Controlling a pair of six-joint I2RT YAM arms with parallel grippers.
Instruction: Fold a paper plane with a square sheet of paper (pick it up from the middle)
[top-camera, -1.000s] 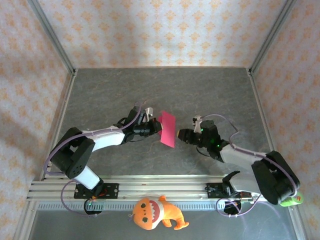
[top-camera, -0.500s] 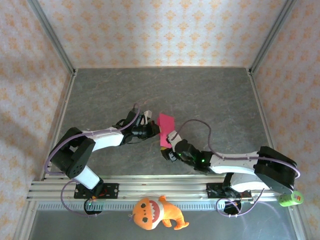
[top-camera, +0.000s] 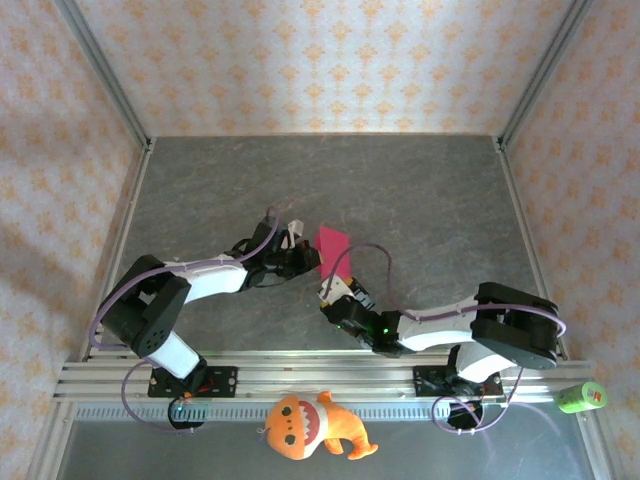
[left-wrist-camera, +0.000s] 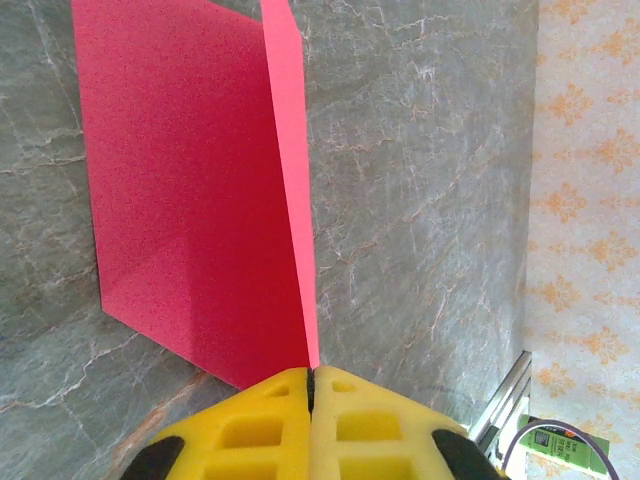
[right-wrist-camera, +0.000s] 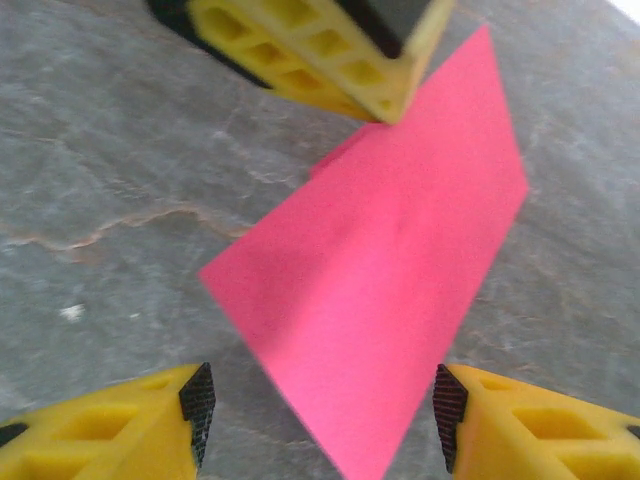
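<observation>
The square sheet of paper is magenta-pink and folded along a centre crease into a narrow rectangle near the table's middle. In the left wrist view one half of the sheet lies flat and the other stands on edge. My left gripper is shut on the middle of the sheet's long left edge, reaching in from the left. My right gripper is open, and the near corner of the paper lies between its fingertips without touching them. In the top view that gripper sits over the sheet's near end.
An orange plush toy lies in front of the aluminium rail. A green object rests at the near right corner. Patterned walls and metal frame posts close in the grey stone-look table.
My right arm has swung left and low to the paper's near end, and its jaws have opened wider. The left gripper keeps its hold on the paper, barely moved.
</observation>
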